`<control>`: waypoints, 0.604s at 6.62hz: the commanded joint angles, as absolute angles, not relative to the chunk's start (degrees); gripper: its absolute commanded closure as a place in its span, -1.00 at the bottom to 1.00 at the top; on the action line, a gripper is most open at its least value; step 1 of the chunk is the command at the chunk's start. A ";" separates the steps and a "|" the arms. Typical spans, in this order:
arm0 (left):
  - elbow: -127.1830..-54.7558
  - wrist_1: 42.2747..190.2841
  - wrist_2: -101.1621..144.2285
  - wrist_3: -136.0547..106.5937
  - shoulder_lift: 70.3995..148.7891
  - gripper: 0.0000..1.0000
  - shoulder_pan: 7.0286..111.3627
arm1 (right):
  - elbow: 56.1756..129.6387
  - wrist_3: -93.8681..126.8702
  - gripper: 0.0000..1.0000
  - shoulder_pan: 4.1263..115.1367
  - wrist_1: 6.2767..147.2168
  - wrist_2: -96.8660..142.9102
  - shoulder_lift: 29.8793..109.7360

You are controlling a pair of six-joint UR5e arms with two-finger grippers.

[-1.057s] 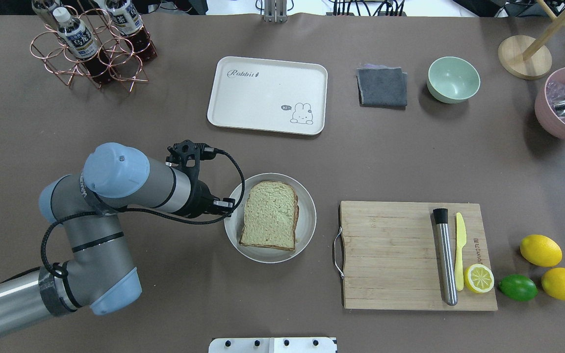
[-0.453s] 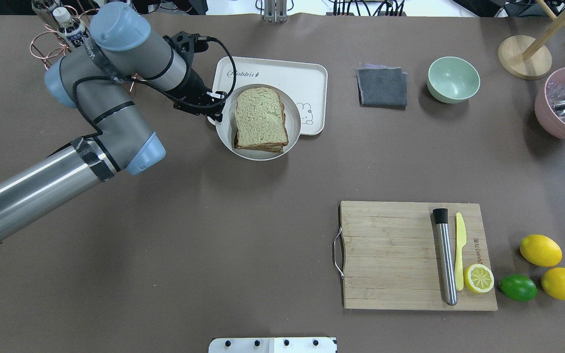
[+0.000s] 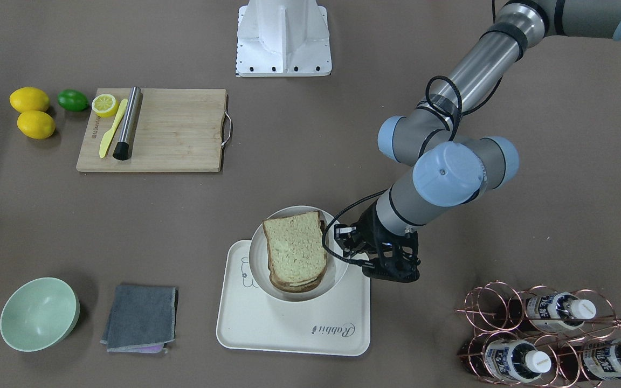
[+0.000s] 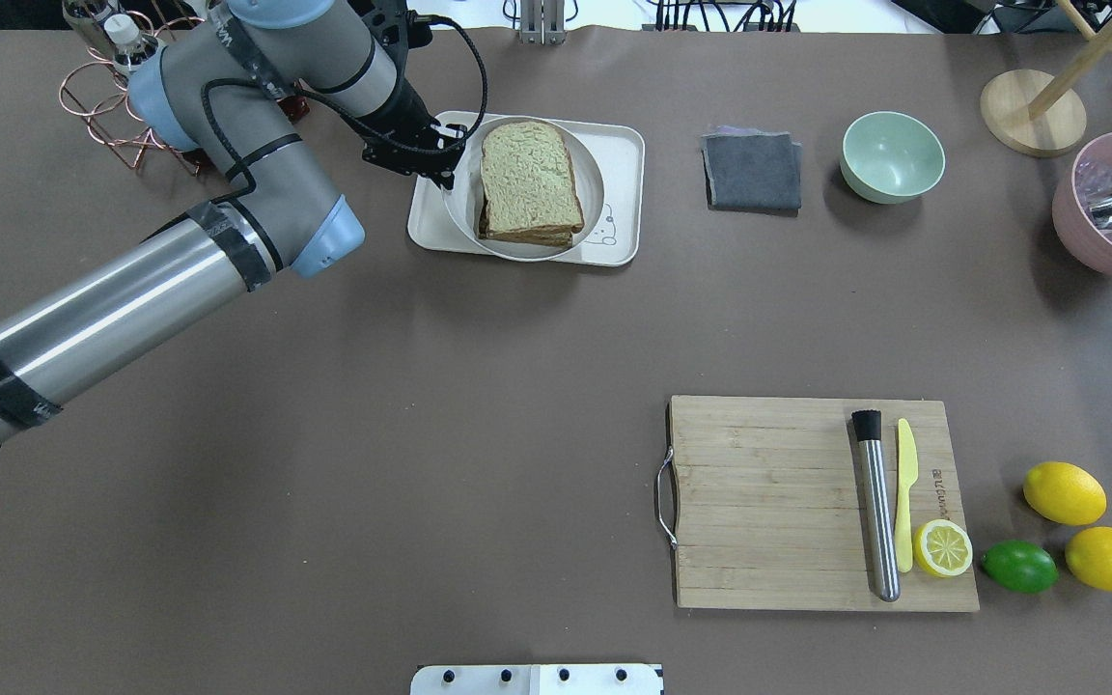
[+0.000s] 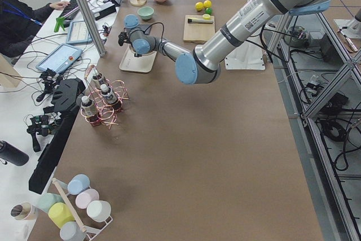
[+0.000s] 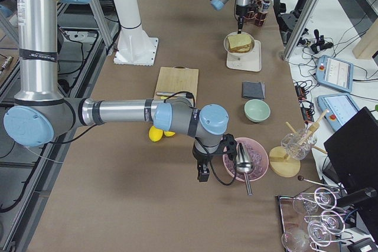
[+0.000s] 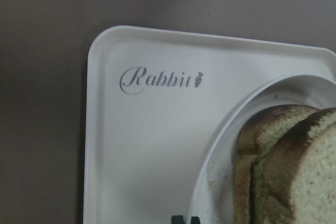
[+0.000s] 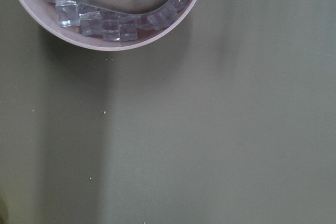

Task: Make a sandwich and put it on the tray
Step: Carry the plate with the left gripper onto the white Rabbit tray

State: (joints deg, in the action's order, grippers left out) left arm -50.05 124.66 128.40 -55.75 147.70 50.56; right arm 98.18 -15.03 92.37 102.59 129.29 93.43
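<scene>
The sandwich [image 4: 529, 179], two tan bread slices, lies on a round white plate [image 4: 595, 174]. My left gripper [image 4: 447, 166] is shut on the plate's left rim and holds it over the cream tray [image 4: 624, 145]. I cannot tell whether the plate touches the tray. In the front view the sandwich [image 3: 294, 250] and plate [image 3: 289, 211] cover the tray's [image 3: 289, 328] far half, with the left gripper [image 3: 343, 252] at the rim. The left wrist view shows the tray [image 7: 147, 145] with "Rabbit" script and the sandwich's crust [image 7: 294, 166]. My right gripper [image 6: 204, 175] hangs by the pink bowl; I cannot tell whether it is open or shut.
A copper bottle rack [image 4: 131, 106] stands close behind the left arm. A grey cloth [image 4: 752, 171] and green bowl [image 4: 892, 156] lie right of the tray. A cutting board [image 4: 788, 502] with muddler, knife and lemon half sits at front right. The pink ice bowl [image 4: 1111, 208] is at far right.
My left arm has carried the plate with the sandwich from the table's middle forward to over the tray. The grip has stayed shut on the rim.
</scene>
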 commanded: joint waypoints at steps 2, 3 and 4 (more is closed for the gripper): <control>-37.45 130.52 126.13 -53.44 152.31 1.00 50.63 | 98.17 -15.03 -1.00 92.37 101.96 129.29 93.08; -37.53 130.69 126.12 -53.44 152.84 1.00 50.36 | 98.17 -14.94 -1.00 92.37 101.95 129.37 92.82; -37.53 130.78 126.12 -53.52 153.36 0.65 50.27 | 98.17 -15.03 -1.00 92.37 101.95 129.29 92.81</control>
